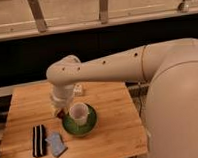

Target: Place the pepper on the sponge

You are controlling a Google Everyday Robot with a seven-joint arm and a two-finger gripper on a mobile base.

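The gripper [59,111], at the white cup's [79,112] nine o'clock, grips the dark red pepper [58,114]. The blue-grey sponge [57,144] lies at its six o'clock.

cam: single view | high on robot's side, facing down and forward | mid-range, arm [107,68] enters frame right | covers most of table [115,135] | gripper [59,110] high over table, just beside cup [79,112]

Clad in smooth cream-white shell throughout. Tapers from a broad, rounded body [180,109] into a thick tubular arm [112,68] dotted with small dark holes. Ends in a bulbous elbow [64,73] and a paler, ridged wrist [62,95]. Carries a darker gripper [59,111] at the lower tip, under the wrist, left of centre.
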